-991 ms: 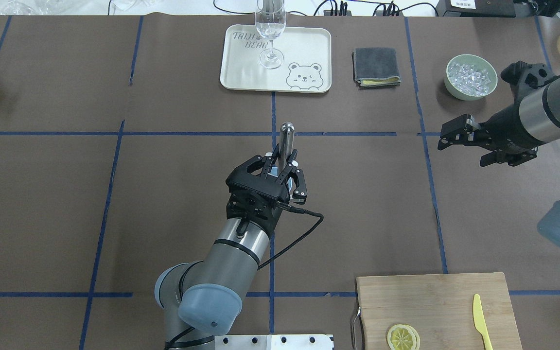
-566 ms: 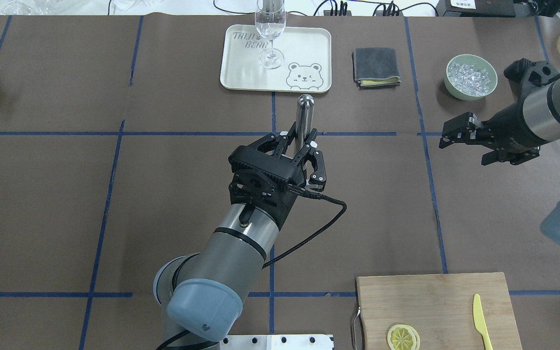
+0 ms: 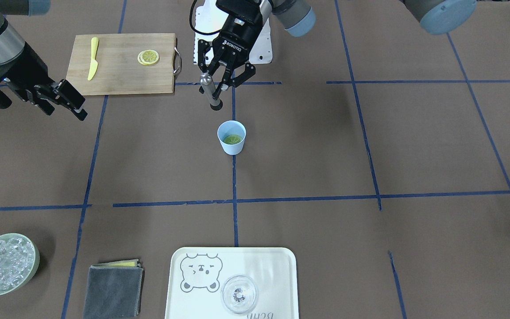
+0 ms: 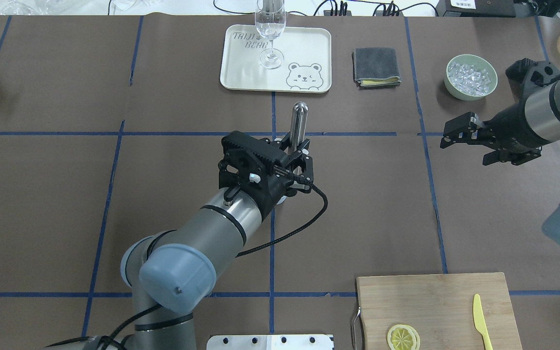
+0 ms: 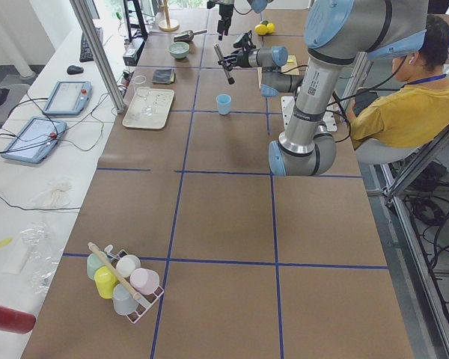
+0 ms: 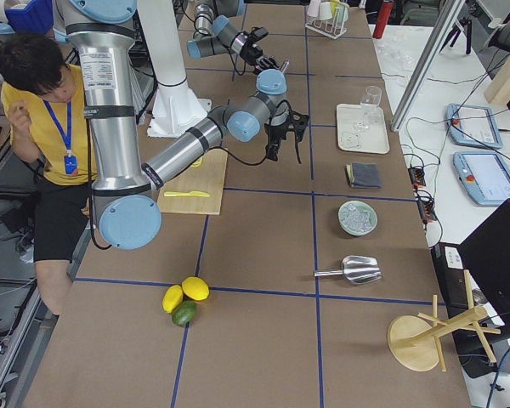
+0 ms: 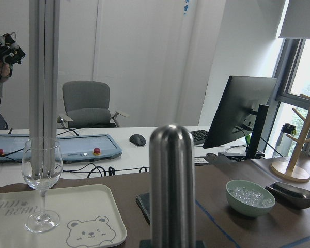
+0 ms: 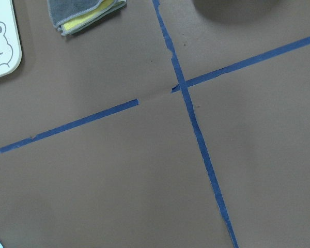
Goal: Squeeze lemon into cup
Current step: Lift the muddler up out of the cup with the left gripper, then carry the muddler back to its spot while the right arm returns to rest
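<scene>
The left pincer (image 3: 218,83) is clamped on a steel rod (image 3: 211,94), which looks like a muddler. The rod is tilted and lifted clear of the cup (image 3: 233,149), with its end a bit to the robot's side of the rim and not in the mouth.

The cup stands alone on the bench (image 3: 326,155), roughly mid-table, and nothing is steadying it. The lemon piece (image 3: 232,139) lies flat at the bottom of it, cut face up. It looks more greenish than yellow from this angle. There's also a second slice (image 3: 148,57) on the cutting board (image 3: 117,75), untouched.

The right pincer (image 3: 62,104) hangs well off to the side near the board. Its fingers are spread and it's holding nothing.

Best guess is that the robot is done pressing and is taking the rod away: the lemon is in the cup and the rod did the squeezing. How much juice is out is impossible to tell from here.

The next move is to carry the rod away from the cup to the side. If it bumps the cup on the way, the light cup probably tips or skids, since nothing is gripping it.
</scene>
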